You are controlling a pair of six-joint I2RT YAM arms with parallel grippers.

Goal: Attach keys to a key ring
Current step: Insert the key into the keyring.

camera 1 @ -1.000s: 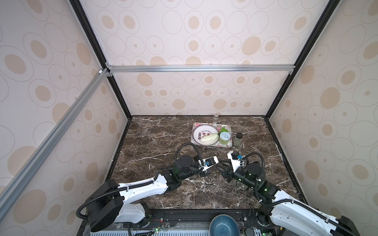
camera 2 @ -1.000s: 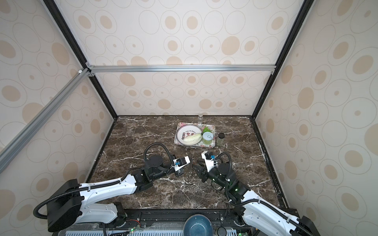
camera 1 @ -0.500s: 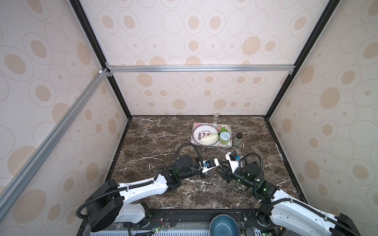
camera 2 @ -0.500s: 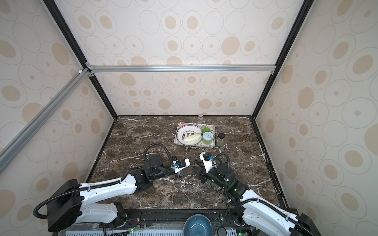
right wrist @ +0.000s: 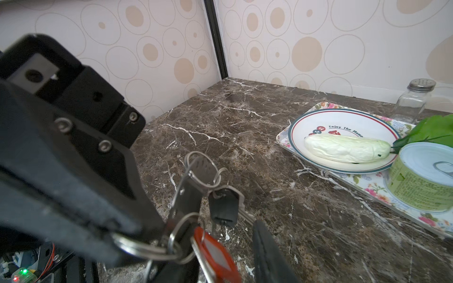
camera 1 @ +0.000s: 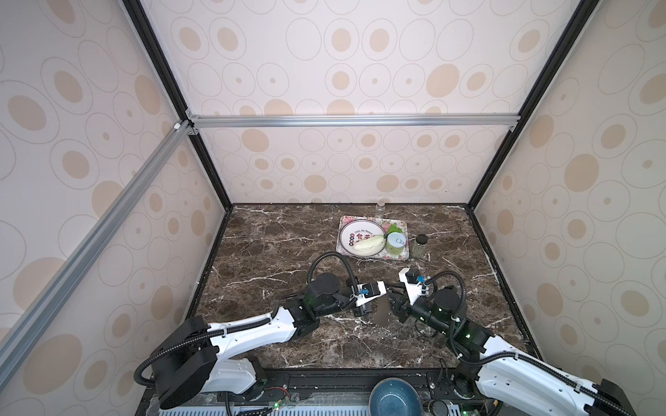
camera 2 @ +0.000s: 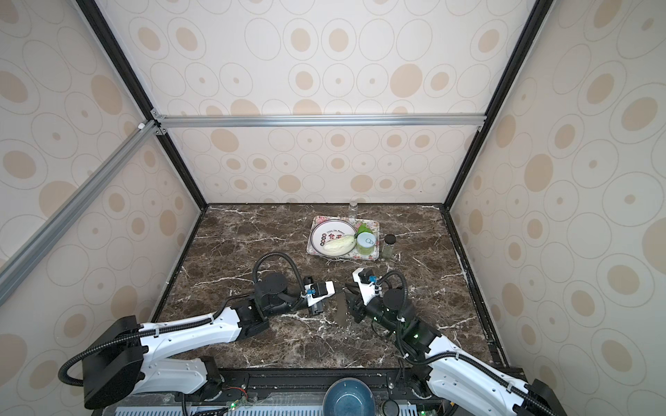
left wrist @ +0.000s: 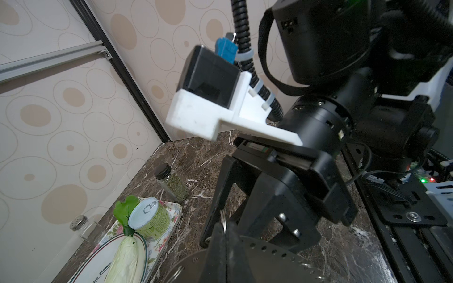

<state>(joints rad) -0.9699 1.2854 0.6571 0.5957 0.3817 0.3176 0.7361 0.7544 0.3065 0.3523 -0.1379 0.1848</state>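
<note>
In both top views my left gripper (camera 1: 371, 309) is shut on the key ring (camera 1: 382, 312), a flat grey plate held on edge well above the marble. The left wrist view shows its shut jaws over the plate (left wrist: 269, 264), whose rim carries a row of small holes, with a thin wire loop (left wrist: 222, 220) at the jaw tips. The keys hang from the plate on wire loops: a red tag (right wrist: 215, 252) and a black fob (right wrist: 224, 205). My right gripper (camera 1: 395, 306) faces the plate. It is open, one finger (right wrist: 267, 252) standing beside the red tag.
A floral tray (camera 1: 403, 256) at the back right holds a plate (camera 1: 351, 234), a pale vegetable (camera 1: 367, 245) and a green can (camera 1: 396, 244). A spice jar (camera 1: 420, 246) stands beside it and a glass shaker (camera 1: 381, 207) by the back wall. A blue bowl (camera 1: 391, 398) sits below the front edge.
My right gripper has edged in toward the plate and keys, and its jaws have narrowed. The left gripper has stayed shut and almost still.
</note>
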